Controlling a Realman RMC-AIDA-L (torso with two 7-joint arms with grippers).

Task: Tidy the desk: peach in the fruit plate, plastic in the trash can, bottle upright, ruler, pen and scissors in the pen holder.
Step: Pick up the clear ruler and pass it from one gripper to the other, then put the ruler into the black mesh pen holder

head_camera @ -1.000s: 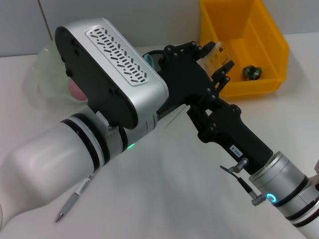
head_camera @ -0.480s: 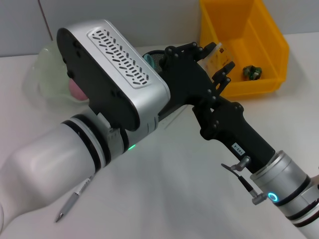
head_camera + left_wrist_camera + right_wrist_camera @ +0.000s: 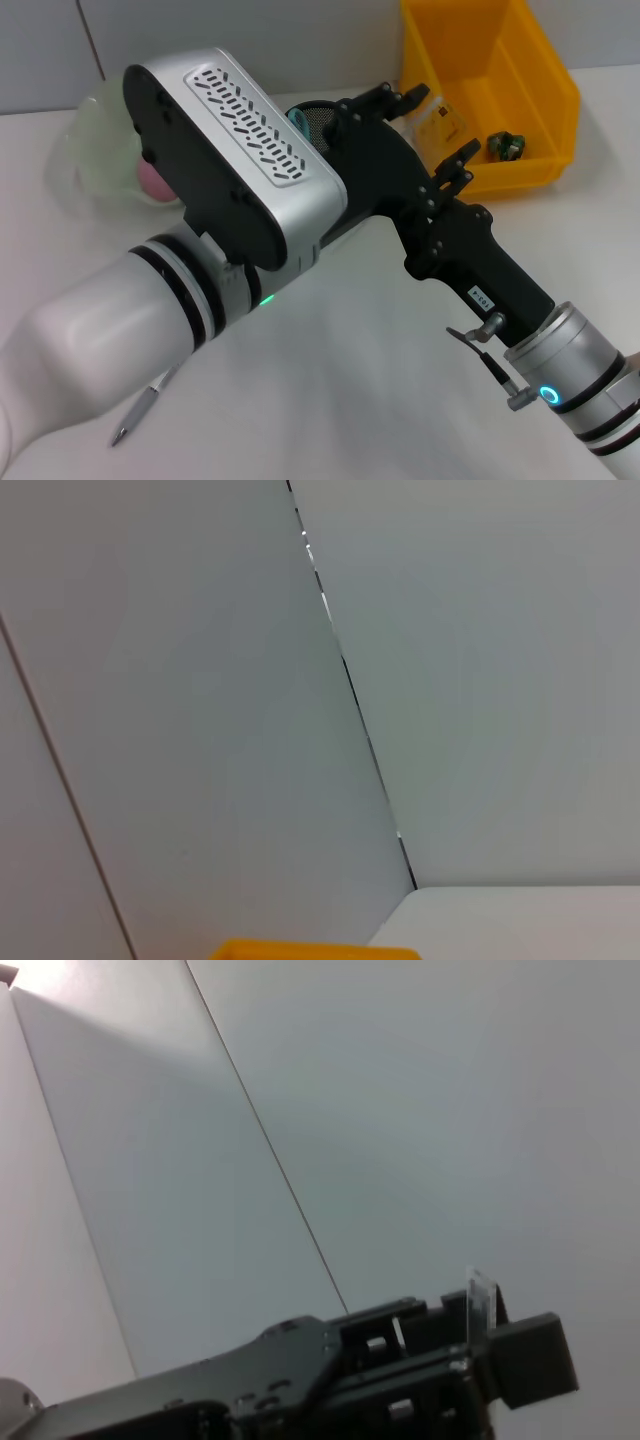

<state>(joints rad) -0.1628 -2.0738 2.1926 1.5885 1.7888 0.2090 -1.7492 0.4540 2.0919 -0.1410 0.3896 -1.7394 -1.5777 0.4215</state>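
My right gripper reaches up from the lower right to beside the black mesh pen holder, shut on the clear ruler. The ruler's end sticks out past a black finger in the right wrist view. A teal handle shows in the holder. The pink peach lies in the translucent fruit plate at the far left. The pen lies on the table at the front left. The yellow trash can holds a crumpled green piece. The bottle is hidden.
My left arm's large wrist housing fills the middle of the head view and hides the table behind it. The left wrist view shows only the grey wall and a yellow rim.
My right gripper has lifted slightly away from me with the ruler; the ruler's lower end no longer shows under the left arm. The left wrist housing has shifted slightly right.
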